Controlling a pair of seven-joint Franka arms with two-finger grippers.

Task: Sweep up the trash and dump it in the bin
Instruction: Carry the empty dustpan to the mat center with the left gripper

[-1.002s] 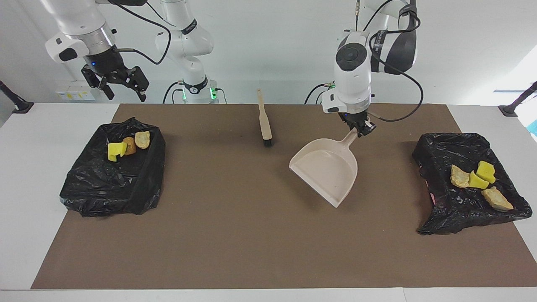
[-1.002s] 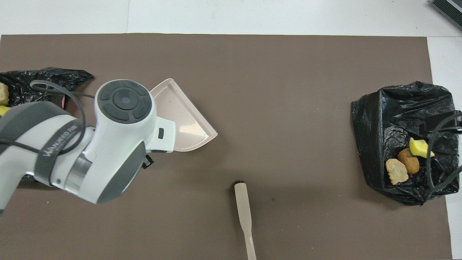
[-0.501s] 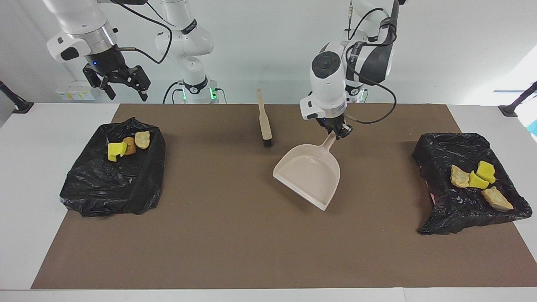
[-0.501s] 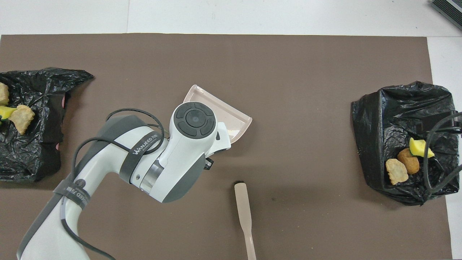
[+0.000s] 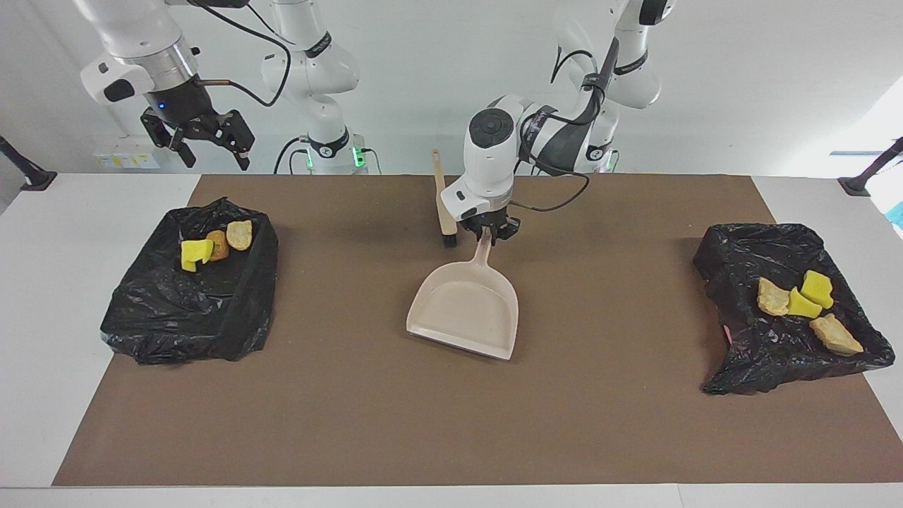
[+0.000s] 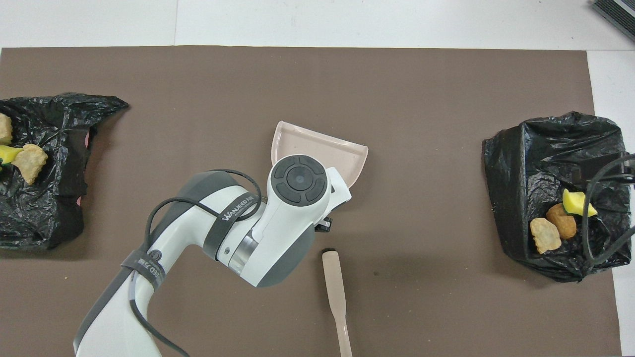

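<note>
Left claw (image 5: 492,236) clamps the dustpan (image 5: 465,310) handle, pan mouth pointing away from the robots, seemingly grounded; right claw (image 5: 207,141) waits, apart.

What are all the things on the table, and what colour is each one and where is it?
beige plastic dustpan: one, middle of the mat, empty, handle held.
beige brush with black bristles: one, lying nearer the robots than the dustpan.
black bag-lined bins: two, one at the right arm's end, one at the left arm's end.
yellow foam and tan bread-like trash: three pieces in the right-end bin, four in the left-end bin.
brown mat: one, covering the white table.
left gripper: shut on the dustpan handle.
right gripper: open, waiting above the table's right arm's end.
</note>
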